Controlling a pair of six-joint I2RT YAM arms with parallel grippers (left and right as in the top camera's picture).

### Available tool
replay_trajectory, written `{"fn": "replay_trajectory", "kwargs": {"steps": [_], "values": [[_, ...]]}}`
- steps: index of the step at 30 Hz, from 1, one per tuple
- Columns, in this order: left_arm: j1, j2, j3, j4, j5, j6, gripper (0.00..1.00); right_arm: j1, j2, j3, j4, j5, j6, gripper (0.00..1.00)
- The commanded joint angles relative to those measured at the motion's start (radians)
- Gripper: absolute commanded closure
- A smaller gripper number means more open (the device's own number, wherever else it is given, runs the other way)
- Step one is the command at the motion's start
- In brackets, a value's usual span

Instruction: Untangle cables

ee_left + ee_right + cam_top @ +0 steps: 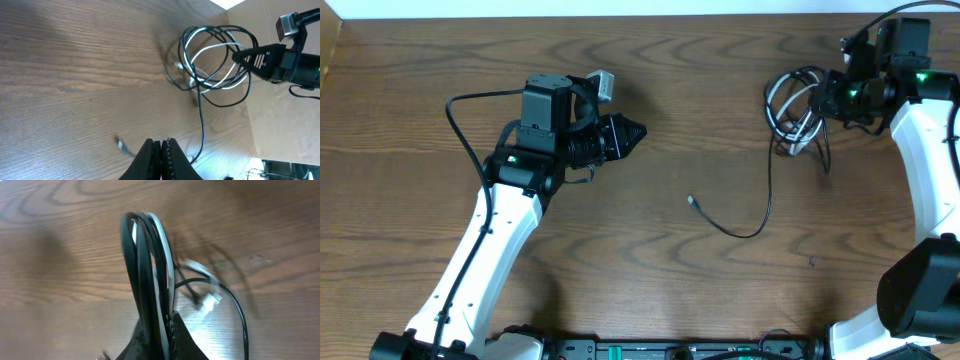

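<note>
The dark wood-grain table (650,80) fills the overhead view. The left arm (490,230) reaches in from 7 o'clock. Its left gripper (638,131) is pressed shut on nothing and points toward 3 o'clock. At 2 o'clock the right gripper (823,100) is clamped on the cables (788,105), a loose bundle of loops.

The overhead view alone shows the full run of one black strand (765,200), which trails toward 6 o'clock and curves to a small plug (692,200) near the table's centre. The right wrist view shows the loops rising from the jaws, a white cord (162,245) lying against the black ones, and a blurred white connector (210,302) beyond them.
</note>
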Motion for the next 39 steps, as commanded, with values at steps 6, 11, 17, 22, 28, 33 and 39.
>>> {"fn": "replay_trajectory", "kwargs": {"steps": [6, 11, 17, 22, 28, 33, 39], "values": [[0.002, -0.003, 0.01, 0.004, -0.045, 0.016, 0.92, 0.131, -0.019, 0.0, -0.007, -0.361, -0.294, 0.99], [0.016, -0.004, 0.01, 0.005, -0.12, 0.016, 0.87, 0.267, -0.019, 0.0, -0.065, -0.425, -0.48, 0.99], [0.138, -0.004, 0.01, 0.005, -0.105, 0.045, 0.49, 0.347, -0.019, 0.0, -0.087, -0.426, -0.529, 0.99], [0.211, -0.002, 0.01, 0.006, 0.021, 0.171, 0.37, 0.375, -0.019, 0.0, -0.102, -0.523, -0.591, 0.99], [0.208, 0.032, 0.01, 0.041, 0.214, 0.303, 0.31, 0.433, -0.019, 0.0, -0.124, -0.546, -0.641, 0.99], [0.182, 0.112, 0.01, 0.076, 0.269, 0.32, 0.31, 0.439, -0.019, 0.0, -0.124, -0.546, -0.64, 0.99], [0.121, 0.216, 0.01, 0.054, 0.375, 0.417, 0.32, 0.422, -0.019, 0.0, -0.124, -0.546, -0.634, 0.99]]}}
